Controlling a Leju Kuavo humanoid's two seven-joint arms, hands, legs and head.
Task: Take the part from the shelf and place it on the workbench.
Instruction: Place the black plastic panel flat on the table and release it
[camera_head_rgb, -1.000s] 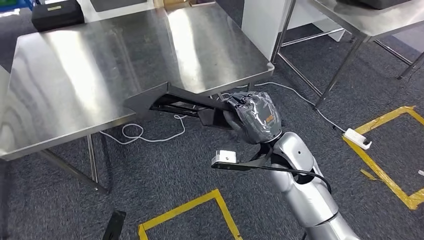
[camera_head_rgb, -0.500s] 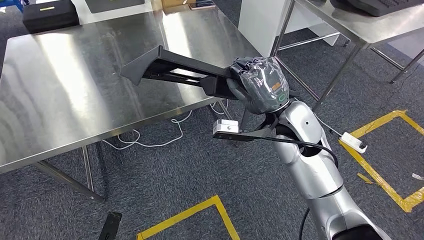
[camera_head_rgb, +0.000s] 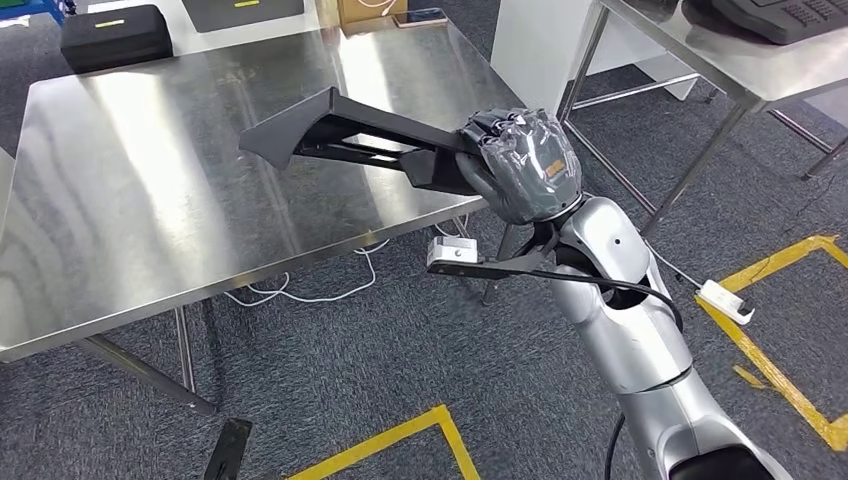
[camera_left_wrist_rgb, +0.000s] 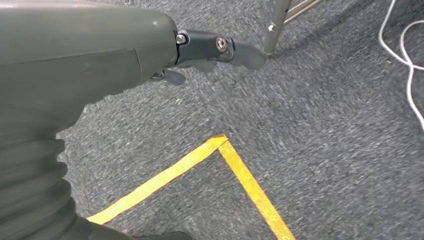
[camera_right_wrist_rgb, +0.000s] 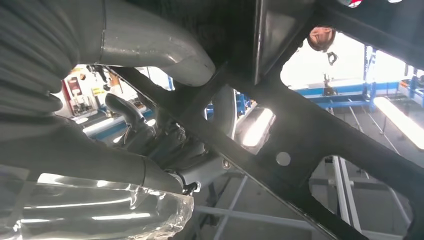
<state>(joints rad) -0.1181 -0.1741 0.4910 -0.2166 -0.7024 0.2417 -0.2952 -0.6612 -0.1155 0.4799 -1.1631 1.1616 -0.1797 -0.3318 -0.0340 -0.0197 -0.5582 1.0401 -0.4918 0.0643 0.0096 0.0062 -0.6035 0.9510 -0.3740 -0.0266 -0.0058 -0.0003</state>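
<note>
The right hand (camera_head_rgb: 525, 165), wrapped in a clear plastic cover, is closed around one end of the black bracket-like part (camera_head_rgb: 345, 140); its fingers curl over the thick end while the rest of the part runs out away from the hand as a long, open-framed arm ending in a wedge-shaped tip. Held this way, the part hangs above the near corner of the steel workbench (camera_head_rgb: 150, 200), its far tip out over the bench top and its gripped end close to the bench edge; whether any of it touches the surface cannot be told. In the right wrist view the frame of the part (camera_right_wrist_rgb: 300, 135) crosses close in front of the hand, with a thumb (camera_right_wrist_rgb: 150, 42) pressed against it. The main risk, as judged from here, is leverage: the grip sits at one end, so the long free arm could twist or droop in the fingers, and the slick plastic cover could let it slide. A release made with the hand this close to the corner could leave the heavy end off the edge, tipping the part to the carpet. The left hand (camera_left_wrist_rgb: 210, 50) hangs low over the carpet beside a yellow tape mark (camera_left_wrist_rgb: 235, 165); whether its fingers are spread or curled cannot be told.
</note>
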